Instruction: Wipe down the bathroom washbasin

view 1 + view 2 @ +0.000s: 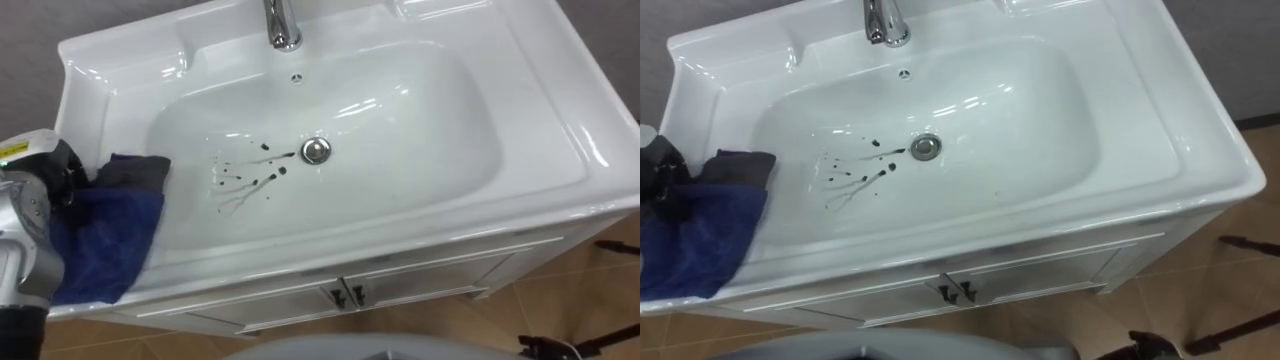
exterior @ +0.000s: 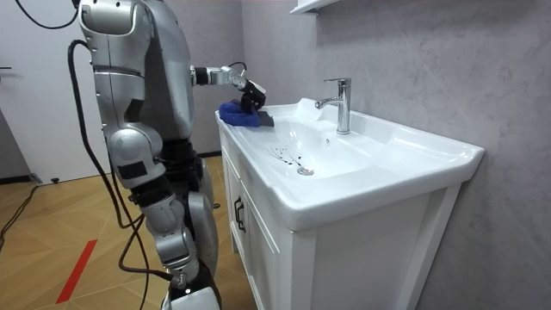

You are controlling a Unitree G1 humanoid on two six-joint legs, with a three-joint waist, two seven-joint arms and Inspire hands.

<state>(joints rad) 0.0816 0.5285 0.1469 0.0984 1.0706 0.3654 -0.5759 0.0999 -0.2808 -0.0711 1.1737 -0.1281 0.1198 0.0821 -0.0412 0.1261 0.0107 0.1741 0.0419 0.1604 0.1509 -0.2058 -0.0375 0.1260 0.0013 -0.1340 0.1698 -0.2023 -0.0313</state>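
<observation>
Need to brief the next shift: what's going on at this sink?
The robot stands at the white basin with its left robot hand on a blue cloth that lies over the basin's left rim. Dark streaks sit in the bowl just left of the drain, not yet wiped. The faucet stands at the back.

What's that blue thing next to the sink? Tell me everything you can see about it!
It is a blue cloth, dark blue and fluffy like a towel, with a greyish part on top nearest the bowl. It lies crumpled, not folded, on the left rim of the white basin, and its lower corner hangs a little over the front edge. The robot's left hand rests against it. The cloth lies apart from the dark splashes in the bowl.
</observation>
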